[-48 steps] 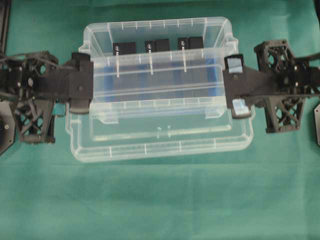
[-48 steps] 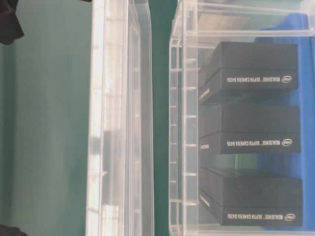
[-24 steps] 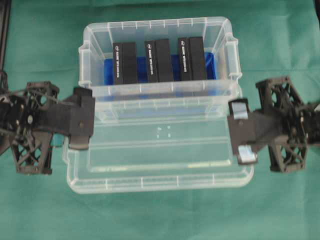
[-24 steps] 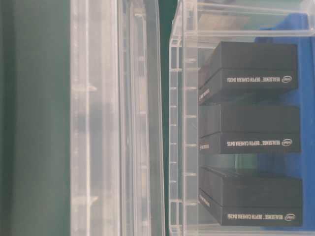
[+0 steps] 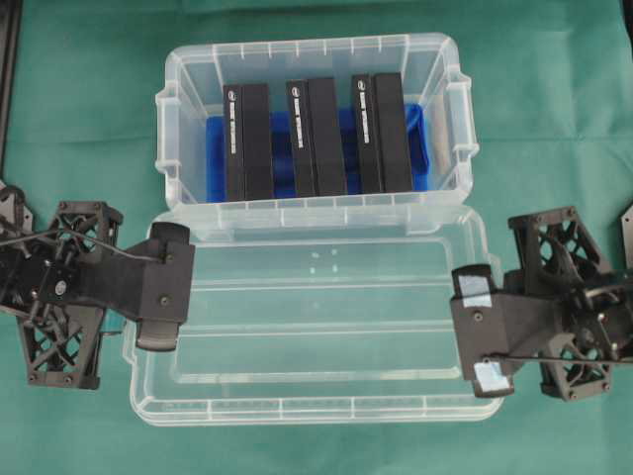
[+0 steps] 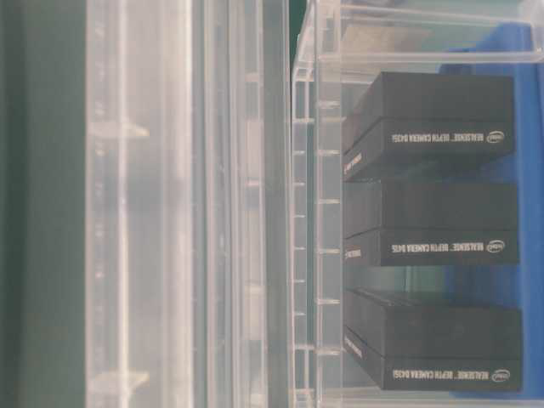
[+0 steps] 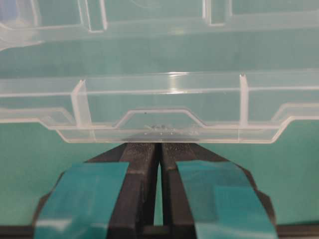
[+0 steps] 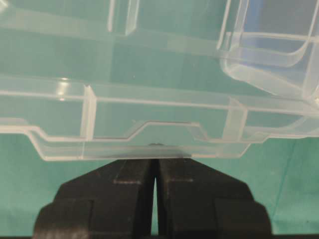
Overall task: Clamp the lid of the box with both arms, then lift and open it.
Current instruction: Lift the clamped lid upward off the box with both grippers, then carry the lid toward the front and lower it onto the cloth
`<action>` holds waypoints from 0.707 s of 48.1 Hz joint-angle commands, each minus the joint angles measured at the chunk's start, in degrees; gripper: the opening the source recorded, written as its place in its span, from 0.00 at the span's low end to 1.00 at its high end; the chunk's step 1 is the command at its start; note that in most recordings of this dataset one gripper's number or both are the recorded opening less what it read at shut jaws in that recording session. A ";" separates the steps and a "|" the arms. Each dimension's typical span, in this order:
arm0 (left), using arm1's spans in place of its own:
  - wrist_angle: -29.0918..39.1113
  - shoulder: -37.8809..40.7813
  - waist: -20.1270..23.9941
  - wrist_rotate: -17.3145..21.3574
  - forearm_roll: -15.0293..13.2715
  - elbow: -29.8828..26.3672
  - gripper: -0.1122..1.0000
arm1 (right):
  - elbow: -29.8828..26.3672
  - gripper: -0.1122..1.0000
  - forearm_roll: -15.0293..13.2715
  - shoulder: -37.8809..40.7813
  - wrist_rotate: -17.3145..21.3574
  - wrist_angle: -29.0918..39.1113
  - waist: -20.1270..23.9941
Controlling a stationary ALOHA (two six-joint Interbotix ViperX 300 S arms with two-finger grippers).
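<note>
Flat clear plastic lid [image 5: 316, 327] was off, just at 6 o'clock of the deep clear tub [image 5: 313, 69].
Left gripper [image 5: 164, 287] and right gripper [image 5: 481, 332] fingers pinched its short ends.

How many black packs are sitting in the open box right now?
3, standing side by side on the blue liner in the box: one at the left, one in the middle, one at the right. None looks hidden behind them.

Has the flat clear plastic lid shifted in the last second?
Yes. In the overhead view the flat clear plastic lid has slid toward the bottom of the frame, off the deep clear plastic tub, which stayed put and now stands uncovered.
</note>
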 commanded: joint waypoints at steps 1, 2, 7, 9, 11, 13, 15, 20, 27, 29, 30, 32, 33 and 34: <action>-1.32 0.00 0.44 -0.35 1.05 -3.69 0.11 | -3.69 0.11 -1.41 -0.09 0.79 -1.05 -0.09; -1.32 0.09 0.35 -0.53 1.05 -3.69 0.11 | -3.69 0.11 -1.41 0.00 0.88 -1.05 -0.09; -1.32 0.18 -0.09 -1.23 1.05 -3.34 0.11 | -3.69 0.11 -1.41 0.09 1.05 -1.05 0.18; -1.32 0.18 -0.26 -1.32 1.05 -3.25 0.11 | -3.60 0.11 -1.41 0.18 1.14 -1.05 0.26; -1.49 0.09 -0.53 -1.41 1.05 -3.08 0.11 | -3.60 0.11 -1.41 0.26 1.05 -1.14 0.18; -1.67 0.18 -0.88 -1.41 1.05 -2.99 0.11 | -3.43 0.11 -1.41 0.26 1.05 -1.32 0.26; -1.93 0.26 -1.14 -1.41 1.05 -2.81 0.11 | -3.25 0.11 -1.41 0.26 1.05 -1.32 0.26; -3.16 0.62 -1.23 -1.41 1.05 -2.02 0.11 | -2.46 0.11 -1.41 0.35 1.14 -1.85 0.35; -4.92 1.58 -1.85 -1.41 1.05 -1.23 0.11 | -1.76 0.11 -1.41 0.79 1.49 -3.34 0.62; -5.27 1.93 -2.11 -1.41 1.05 -1.23 0.11 | -1.58 0.11 -1.41 1.05 2.02 -3.60 0.79; -5.45 2.11 -2.29 -1.41 0.97 -1.23 0.11 | -1.49 0.11 -1.41 1.14 2.20 -3.69 0.97; -5.80 2.46 -2.72 -1.41 1.05 -1.23 0.11 | -1.23 0.11 -1.41 1.41 2.64 -3.96 1.23; -6.06 2.55 -2.90 -1.41 1.05 -1.23 0.11 | -1.05 0.11 -1.41 1.58 2.90 -4.13 1.32; -6.24 2.72 -3.08 -1.49 0.97 -1.14 0.11 | -0.79 0.11 -1.41 1.76 3.16 -4.39 1.49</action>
